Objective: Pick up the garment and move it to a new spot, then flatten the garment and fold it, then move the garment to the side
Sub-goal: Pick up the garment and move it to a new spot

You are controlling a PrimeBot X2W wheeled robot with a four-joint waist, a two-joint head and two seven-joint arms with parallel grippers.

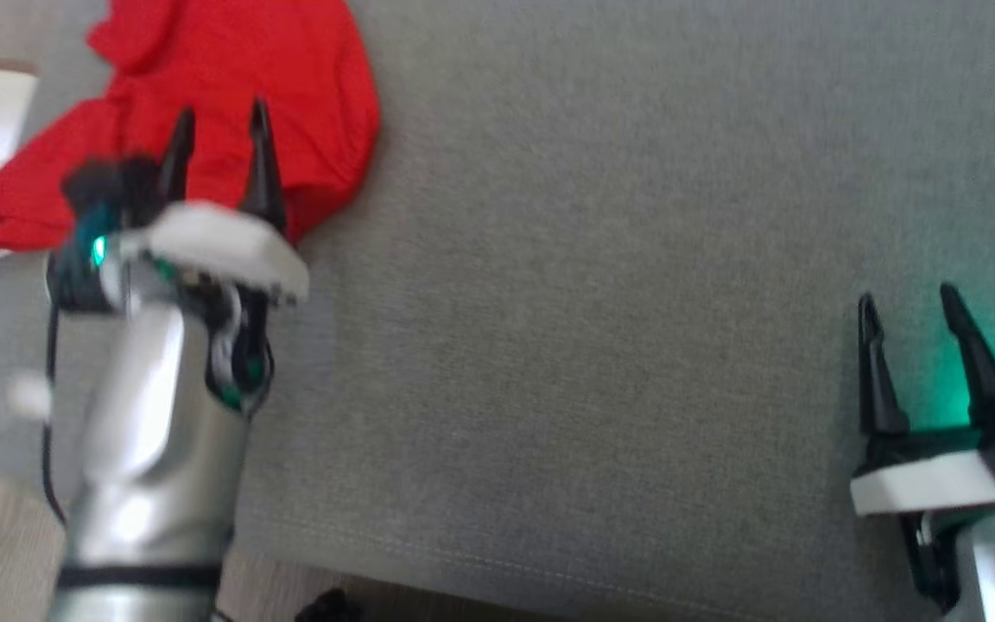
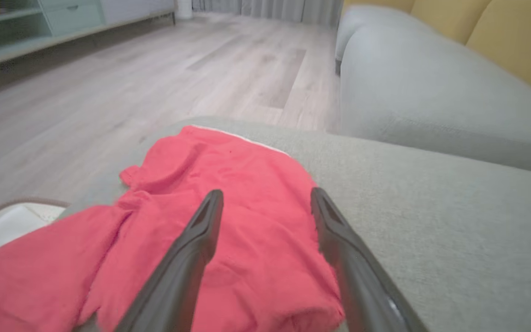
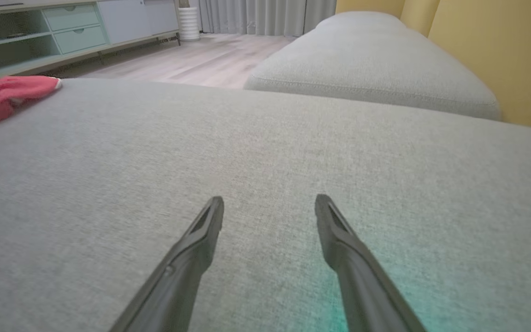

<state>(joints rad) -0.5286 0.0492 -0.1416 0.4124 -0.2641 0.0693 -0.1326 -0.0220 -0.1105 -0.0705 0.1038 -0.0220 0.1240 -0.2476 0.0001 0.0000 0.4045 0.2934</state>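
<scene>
My left jaws hover over the red garment (image 1: 204, 95) on the sofa (image 1: 636, 259).
Both pairs wide; it's soft and limp, so I'd pinch its near fold.

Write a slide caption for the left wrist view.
Open left tool poised over the crumpled red garment on the grey sofa cushion.

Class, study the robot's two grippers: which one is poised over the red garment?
The left gripper: its open fingers reach over the red garment. The right gripper, also open, has bare grey cushion beneath it, well apart from the cloth.
</scene>
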